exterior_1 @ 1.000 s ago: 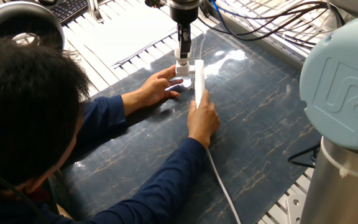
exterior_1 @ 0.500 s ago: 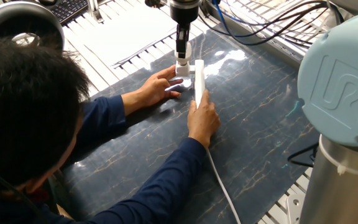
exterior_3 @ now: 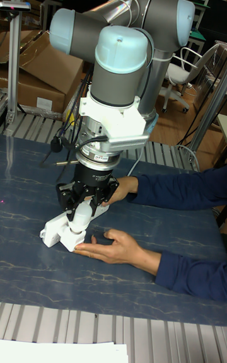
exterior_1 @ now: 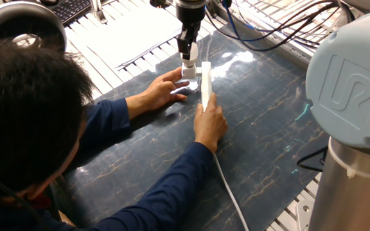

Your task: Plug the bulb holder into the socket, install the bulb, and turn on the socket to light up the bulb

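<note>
The socket (exterior_1: 205, 83) lies on the dark mat, a long white strip with its cord (exterior_1: 227, 192) running toward the front. The white bulb holder (exterior_1: 189, 70) sits plugged into the socket's far end; it also shows in the tall fixed view (exterior_3: 63, 229) on the socket (exterior_3: 49, 234). My gripper (exterior_1: 189, 51) points straight down over the holder, shut on the white bulb (exterior_3: 81, 215), whose lower end meets the holder. The gripper (exterior_3: 82, 210) hides only the top of the bulb.
A person leans in from the left. One hand (exterior_1: 162, 90) steadies the holder with its fingertips and the other hand (exterior_1: 211, 122) presses on the socket. My arm's large grey-blue joint (exterior_1: 349, 90) fills the right foreground. Cables (exterior_1: 275, 25) hang at the back.
The gripper stays over the holder with the bulb in it. The large joint in the foreground has shifted slightly left. The person's hands have not moved.
</note>
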Robot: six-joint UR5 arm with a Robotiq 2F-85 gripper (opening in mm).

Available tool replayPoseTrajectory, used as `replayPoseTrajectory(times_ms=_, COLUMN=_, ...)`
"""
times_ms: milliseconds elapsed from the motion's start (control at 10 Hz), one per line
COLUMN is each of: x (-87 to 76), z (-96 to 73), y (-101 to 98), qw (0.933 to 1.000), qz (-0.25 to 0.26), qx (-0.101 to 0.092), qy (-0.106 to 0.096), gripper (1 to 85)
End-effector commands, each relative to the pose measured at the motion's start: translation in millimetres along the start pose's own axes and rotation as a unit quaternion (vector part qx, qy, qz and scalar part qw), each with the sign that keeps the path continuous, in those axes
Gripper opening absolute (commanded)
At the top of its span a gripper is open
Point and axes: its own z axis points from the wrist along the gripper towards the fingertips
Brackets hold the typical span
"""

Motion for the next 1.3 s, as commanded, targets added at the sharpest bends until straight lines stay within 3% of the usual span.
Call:
replayPoseTrajectory(times_ms=0, x=-6.0, z=-0.6, y=8.1, qw=0.9966, qz=0.08, qx=-0.019, qy=-0.005, gripper=1.0)
replayPoseTrajectory(times_ms=200, x=-7.9, z=-0.9, y=11.9, qw=0.9937, qz=0.109, qx=-0.027, qy=-0.004, gripper=1.0)
replayPoseTrajectory(times_ms=400, x=-12.6, z=-0.9, y=20.6, qw=0.9884, qz=0.143, qx=-0.05, qy=-0.009, gripper=3.3)
replayPoseTrajectory(times_ms=500, x=-12.8, z=0.7, y=22.3, qw=0.988, qz=0.143, qx=-0.058, qy=-0.012, gripper=8.3)
replayPoseTrajectory(times_ms=600, x=-15.7, z=2.1, y=21.3, qw=0.9889, qz=0.134, qx=-0.06, qy=-0.022, gripper=19.3)
replayPoseTrajectory(times_ms=700, x=-15.1, z=1.9, y=22.6, qw=0.9884, qz=0.138, qx=-0.062, qy=-0.019, gripper=21.0)
replayPoseTrajectory(times_ms=900, x=-21.0, z=0.1, y=23.4, qw=0.9907, qz=0.121, qx=-0.058, qy=-0.024, gripper=38.0)
replayPoseTrajectory(times_ms=1200, x=-19.3, z=-0.1, y=22.7, qw=0.9939, qz=0.092, qx=-0.056, qy=-0.023, gripper=53.3)
